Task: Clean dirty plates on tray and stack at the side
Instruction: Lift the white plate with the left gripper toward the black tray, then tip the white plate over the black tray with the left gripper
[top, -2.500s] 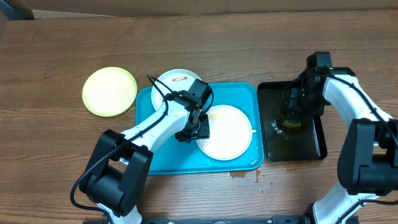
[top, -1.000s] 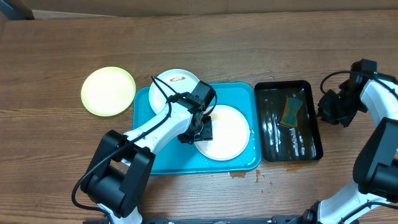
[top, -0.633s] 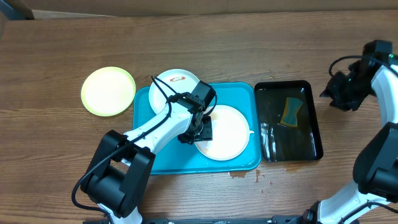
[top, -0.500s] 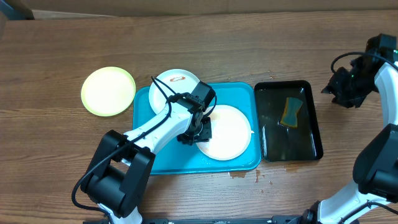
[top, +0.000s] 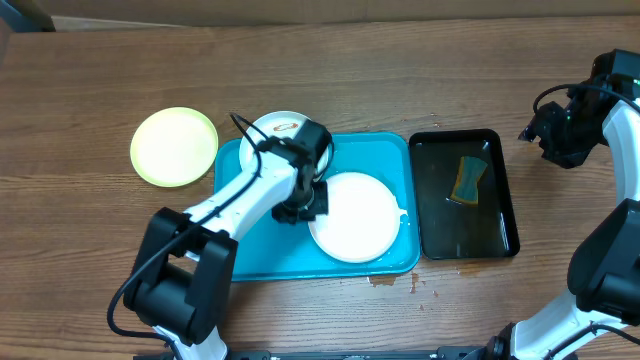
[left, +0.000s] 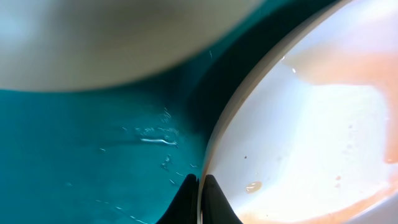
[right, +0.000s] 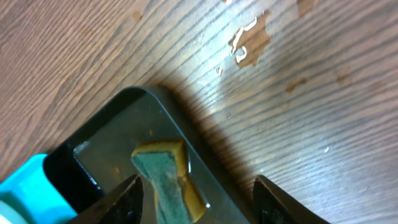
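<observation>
Turquoise tray (top: 258, 252) bears 2 white plates (top: 356, 220), one rim pinched by left pincer (left: 200, 190).

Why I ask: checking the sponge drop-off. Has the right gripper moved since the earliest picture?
Yes. The right gripper was above the black tray; now it is past the tray's right rim, over the table. The sponge lies in it.

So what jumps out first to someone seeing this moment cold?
The left end effector pinches the left rim of the big white plate on the turquoise tray, mid-table. To the right, a sponge lies in a black tray, the right end effector open beyond it.
</observation>
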